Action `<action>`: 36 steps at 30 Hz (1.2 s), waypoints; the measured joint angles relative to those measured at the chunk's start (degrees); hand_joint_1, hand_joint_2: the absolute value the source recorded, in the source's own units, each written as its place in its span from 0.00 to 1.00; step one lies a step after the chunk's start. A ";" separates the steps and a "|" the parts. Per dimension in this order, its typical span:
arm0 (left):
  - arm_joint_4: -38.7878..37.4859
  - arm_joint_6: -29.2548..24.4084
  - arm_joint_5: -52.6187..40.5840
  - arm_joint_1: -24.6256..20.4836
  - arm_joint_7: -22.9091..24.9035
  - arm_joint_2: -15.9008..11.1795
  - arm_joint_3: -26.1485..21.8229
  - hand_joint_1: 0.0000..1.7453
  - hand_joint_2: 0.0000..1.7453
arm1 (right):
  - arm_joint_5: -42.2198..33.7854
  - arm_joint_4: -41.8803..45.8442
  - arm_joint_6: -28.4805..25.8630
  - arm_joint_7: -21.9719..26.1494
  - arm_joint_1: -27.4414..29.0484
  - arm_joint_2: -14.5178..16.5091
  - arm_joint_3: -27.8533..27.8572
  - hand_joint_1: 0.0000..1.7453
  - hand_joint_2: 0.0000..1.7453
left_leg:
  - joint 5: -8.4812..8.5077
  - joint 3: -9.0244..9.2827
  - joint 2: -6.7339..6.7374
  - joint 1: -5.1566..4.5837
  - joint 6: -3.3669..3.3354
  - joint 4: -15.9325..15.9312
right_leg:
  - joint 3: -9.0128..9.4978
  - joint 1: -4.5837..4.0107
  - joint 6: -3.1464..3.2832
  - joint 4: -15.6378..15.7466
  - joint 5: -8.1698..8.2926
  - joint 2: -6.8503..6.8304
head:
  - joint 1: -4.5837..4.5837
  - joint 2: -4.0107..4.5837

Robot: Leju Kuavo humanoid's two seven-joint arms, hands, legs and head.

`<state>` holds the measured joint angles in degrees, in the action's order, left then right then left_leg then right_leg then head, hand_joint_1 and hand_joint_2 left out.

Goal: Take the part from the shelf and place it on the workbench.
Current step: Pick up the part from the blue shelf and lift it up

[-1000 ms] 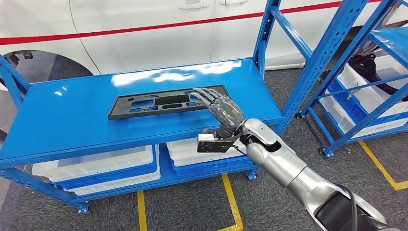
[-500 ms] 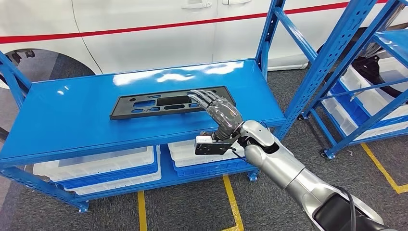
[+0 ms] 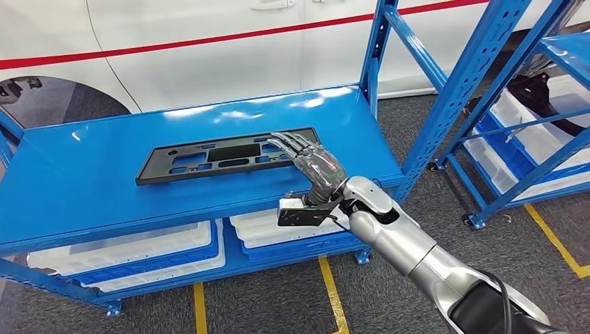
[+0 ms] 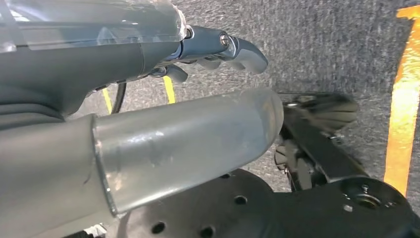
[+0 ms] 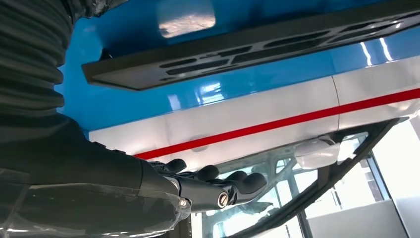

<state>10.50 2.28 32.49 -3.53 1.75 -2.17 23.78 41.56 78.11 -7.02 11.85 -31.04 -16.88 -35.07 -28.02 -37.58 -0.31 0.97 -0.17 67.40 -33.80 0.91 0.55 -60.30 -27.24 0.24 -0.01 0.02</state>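
Part (image 3: 226, 154) lies flat mid-shelf (image 3: 83, 188), long side along the front edge. Right hand (image 3: 309, 163) hovers over its right end, fingers spread, holding nothing. Left hand (image 4: 148, 124) hangs low; grip unclear. Advice: get fingers under the right edge, lift level.

Glossy blue shelf (image 3: 104, 188) bearing flat black part (image 3: 209, 156) lengthwise.
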 joint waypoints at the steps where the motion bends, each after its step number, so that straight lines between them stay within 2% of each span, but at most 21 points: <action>1: -0.04 0.00 0.01 0.00 -0.02 -0.03 0.00 0.00 0.00 | -0.05 -0.01 0.06 0.00 -0.07 0.13 -0.01 0.00 1.00 | 1.71 1.16 0.00 -0.20 -0.33 -3.32 | 0.22 -0.14 -0.20 -0.05 -0.21 0.05 | 0.01 0.00; 2: -0.08 0.00 0.02 -0.05 -0.03 -0.07 0.00 0.00 0.00 | -0.09 -0.02 0.12 0.00 -0.13 0.22 -0.01 0.00 1.00 | 2.41 1.95 0.00 -0.38 -0.55 -5.54 | 0.25 -0.21 -0.47 -0.05 -0.31 0.06 | 0.01 0.00; 3: -0.11 -0.01 0.03 -0.10 -0.04 -0.09 0.00 0.00 0.00 | -0.12 -0.03 0.19 0.00 -0.17 0.28 -0.03 0.00 1.00 | 2.41 2.33 -0.02 -0.58 -0.68 -6.66 | 0.18 -0.25 -0.78 -0.01 -0.33 0.06 | 0.02 0.00; 6: -0.14 0.02 0.03 -0.16 -0.04 -0.05 0.01 0.00 0.00 | -0.17 0.02 0.27 0.00 -0.29 0.62 -0.23 0.00 1.00 | 2.42 2.78 -0.03 -0.53 -1.18 -7.86 | 0.21 -0.21 -1.76 0.21 -0.41 0.03 | 0.03 0.00; 7: -0.14 0.03 0.03 -0.12 -0.04 -0.03 0.01 0.00 0.00 | -0.18 0.04 0.26 0.00 -0.38 0.77 -0.32 0.00 1.00 | 2.57 3.05 0.01 -0.40 -1.52 -8.25 | -0.13 -0.18 -2.02 -0.69 -1.10 0.00 | 0.03 0.00; 8: -0.14 0.04 0.02 -0.09 -0.04 0.00 0.02 0.00 0.00 | -0.18 0.05 0.26 -0.01 -0.45 0.89 -0.39 0.00 1.00 | 2.68 3.29 0.04 -0.28 -1.83 -8.58 | -1.09 -0.14 -2.23 -2.80 -2.35 -0.03 | 0.04 0.00; 10: -0.14 0.04 0.01 -0.04 -0.05 0.01 0.05 0.00 0.00 | -0.14 -0.09 0.28 -0.06 -0.47 1.04 -0.54 0.00 1.00 | 2.67 3.39 0.03 -0.39 -2.24 -8.74 | -4.74 -0.08 -2.54 -9.92 -5.51 -0.08 | 0.05 0.00; 11: -0.14 0.04 -0.01 -0.03 -0.06 0.00 0.08 0.00 0.00 | -0.10 -0.20 0.30 -0.09 -0.40 1.14 -0.65 0.00 1.00 | 2.62 3.40 0.00 -0.47 -2.33 -8.73 | -6.56 -0.08 -2.66 -13.15 -6.41 -0.08 | 0.05 0.00; 12: -0.14 0.04 -0.03 -0.02 -0.07 -0.01 0.13 0.00 0.00 | -0.07 -0.34 0.33 -0.11 -0.34 1.28 -0.79 0.00 1.00 | 2.55 3.45 -0.04 -0.56 -2.39 -8.71 | -7.63 -0.08 -2.69 -14.69 -6.26 -0.08 | 0.05 0.00; 13: -0.14 0.04 -0.08 -0.02 -0.07 -0.01 0.19 0.00 0.00 | -0.05 -0.46 0.38 -0.11 -0.34 1.47 -0.93 0.00 1.00 | 2.47 3.54 -0.07 -0.64 -2.41 -8.68 | -7.67 -0.10 -2.62 -14.12 -5.03 -0.08 | 0.05 0.00; 15: -0.14 0.04 -0.18 -0.06 -0.07 0.04 0.31 0.00 0.00 | -0.04 -0.66 0.56 -0.12 -0.57 1.92 -1.17 0.00 1.00 | 2.22 3.86 -0.12 -0.77 -2.32 -8.63 | -4.83 -0.24 -2.03 -7.20 -0.72 -0.09 | 0.05 0.00; 17: -0.14 0.04 -0.35 -0.19 -0.05 0.19 0.38 0.00 0.00 | -0.01 -0.93 0.80 -0.15 -0.99 2.53 -1.38 0.00 1.00 | 2.00 3.96 -0.13 -1.01 -2.01 -8.54 | -1.86 -0.59 -1.26 -0.69 1.65 -0.15 | 0.06 0.00; 18: -0.14 0.04 -0.47 -0.26 -0.03 0.26 0.40 0.00 0.00 | 0.02 -1.11 0.89 -0.17 -1.17 2.89 -1.48 0.00 1.00 | 1.90 3.93 -0.13 -1.09 -1.86 -8.50 | -1.20 -0.73 -1.04 0.75 1.80 -0.15 | 0.08 0.00; 20: -0.14 0.04 -0.66 -0.36 0.04 0.29 0.42 0.00 0.00 | 0.21 -1.57 0.99 -0.23 -1.47 3.64 -1.76 0.00 1.00 | 1.83 3.92 -0.11 -1.19 -1.85 -8.52 | -0.96 -0.74 -1.04 1.23 1.74 -0.09 | 0.10 0.00; 22: -0.14 0.02 -0.76 -0.42 0.20 0.29 0.43 0.00 0.00 | 0.50 -2.26 1.14 -0.31 -1.84 4.33 -2.21 0.00 1.00 | 1.82 4.03 -0.10 -1.21 -1.96 -8.63 | -0.92 -0.73 -1.08 1.32 1.74 0.00 | 0.10 0.00; 29: -0.14 -0.09 -1.19 -0.79 0.98 0.29 0.62 0.00 0.00 | 0.67 -6.97 1.77 -0.51 -3.99 7.42 -4.02 0.00 1.00 | 2.02 4.24 -0.10 -1.16 -1.48 -9.12 | -0.94 -0.79 -0.78 1.23 1.62 0.00 | 0.10 0.00; 36: -0.14 0.16 -1.88 -1.24 1.86 0.29 1.50 0.00 0.00 | 0.72 -15.03 1.96 -0.78 -7.60 11.82 -6.50 0.00 1.00 | 2.12 4.27 -0.08 -1.16 -1.16 -9.19 | -0.94 -0.74 -0.71 1.18 1.65 -0.01 | 0.11 0.00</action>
<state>10.36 2.44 30.61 -4.77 3.61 -1.88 25.28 42.28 63.08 -5.06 11.06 -38.63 -5.06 -41.58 -25.90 -33.31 -0.40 -0.19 -1.33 58.21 -34.75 0.16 -0.16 -59.11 -25.58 0.24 0.11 0.02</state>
